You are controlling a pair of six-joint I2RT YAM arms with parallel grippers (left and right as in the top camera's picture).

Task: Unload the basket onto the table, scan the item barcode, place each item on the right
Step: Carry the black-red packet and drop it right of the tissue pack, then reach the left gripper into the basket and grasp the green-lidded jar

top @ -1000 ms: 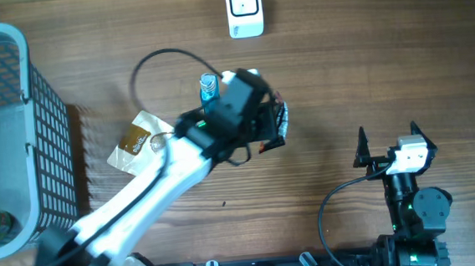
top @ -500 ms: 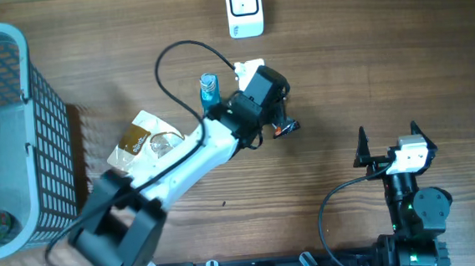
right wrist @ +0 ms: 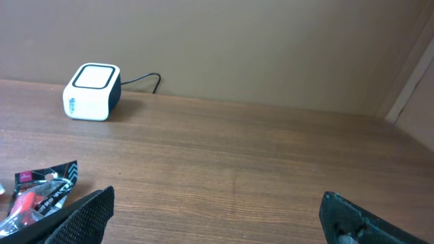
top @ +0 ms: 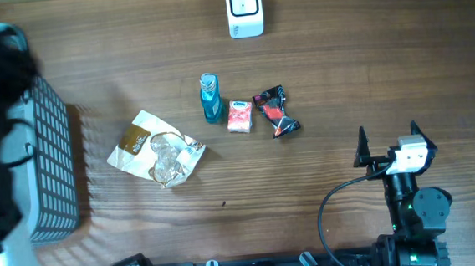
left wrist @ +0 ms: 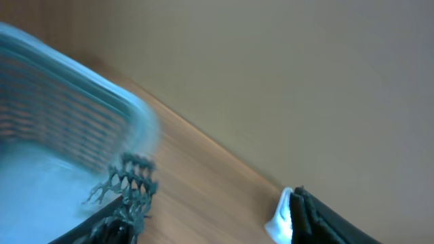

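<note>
Right pincer [top: 387,135]: lower right of frame, spread wide, empty, above bench [top: 341,59].
Left pincer [left wrist: 210,203]: blurred in wrist view, spread, nothing between fingers, near basket [top: 51,163] rim at left edge.
Gold-and-white bag [top: 156,147]: left of centre, crumpled.
Row at centre, left to right: blue bottle [top: 210,99], pink packet [top: 239,116], black-and-red wrapper [top: 275,112]. All on bench, just beside one another, well apart from both pincers.
Scanner [top: 244,9]: white, top centre.

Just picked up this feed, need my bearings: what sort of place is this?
Likely a mock shop checkout on a wooden tabletop: a white box-shaped scanner, a grey-blue plastic mesh basket, a teal bottle and small packets.
</note>
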